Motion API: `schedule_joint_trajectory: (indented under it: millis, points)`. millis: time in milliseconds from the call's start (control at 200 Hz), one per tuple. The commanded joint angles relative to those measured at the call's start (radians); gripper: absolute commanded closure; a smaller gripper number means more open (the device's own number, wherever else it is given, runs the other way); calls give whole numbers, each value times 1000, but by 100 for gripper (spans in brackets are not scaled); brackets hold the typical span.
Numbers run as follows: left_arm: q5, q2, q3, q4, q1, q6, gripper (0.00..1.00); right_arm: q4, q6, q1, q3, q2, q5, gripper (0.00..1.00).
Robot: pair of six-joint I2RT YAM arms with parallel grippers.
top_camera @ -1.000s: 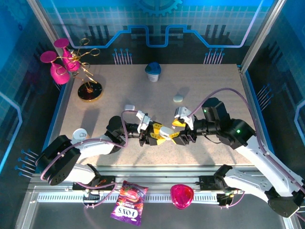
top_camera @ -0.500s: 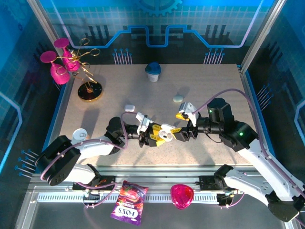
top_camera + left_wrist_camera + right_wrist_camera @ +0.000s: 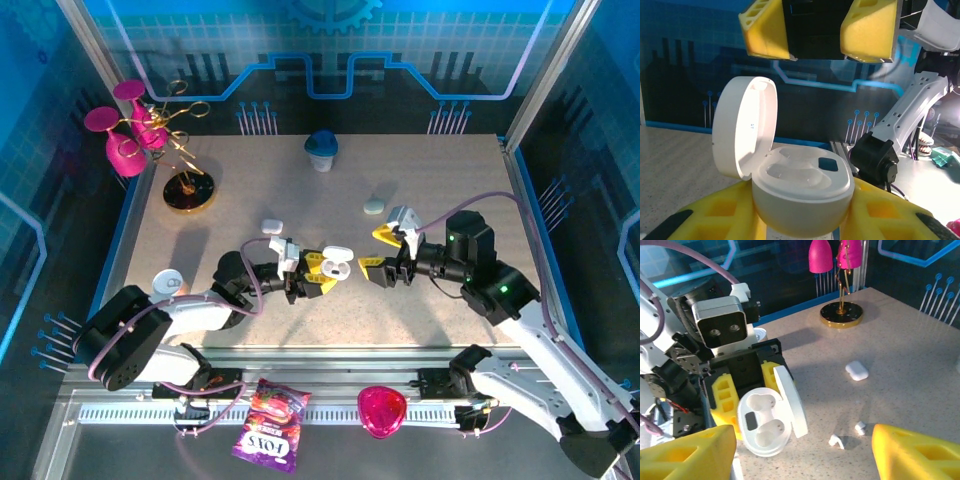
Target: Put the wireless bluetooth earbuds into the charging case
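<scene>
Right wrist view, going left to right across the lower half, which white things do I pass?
An open charging case → first earbud → second earbud. The small closed case farther back overlaps the earbuds sideways, so it is left out.

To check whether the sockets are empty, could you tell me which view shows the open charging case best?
The right wrist view: it looks straight into the open charging case, both sockets empty, lid hinged aside. The left wrist view shows it close but side-on; the top view, a small white shape.
</scene>
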Motion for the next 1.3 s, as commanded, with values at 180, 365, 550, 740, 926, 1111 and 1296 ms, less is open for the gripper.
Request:
schedule_joint_trajectory:
  millis: [180, 365, 550, 740, 926, 1111, 1296]
  points:
    - [24, -12, 28, 58, 6, -29, 72, 72, -41, -5, 16, 102, -166, 48]
    - [48, -13, 51, 57, 6, -71, 72, 82, -79, -4, 32, 161, -165, 63]
    - [61, -4, 67, 57, 5, -112, 71, 86, -115, -3, 40, 193, -192, 77]
    - [67, 1, 72, 57, 2, -124, 72, 77, -139, -1, 59, 211, -214, 85]
    - [67, 1, 70, 57, 2, -125, 71, 61, -149, -1, 71, 215, -215, 94]
    - [56, 5, 67, 57, 0, -120, 66, 35, -160, 0, 83, 199, -201, 98]
    - [37, 15, 65, 57, 1, -124, 49, -20, -193, 20, 107, 182, -110, 98]
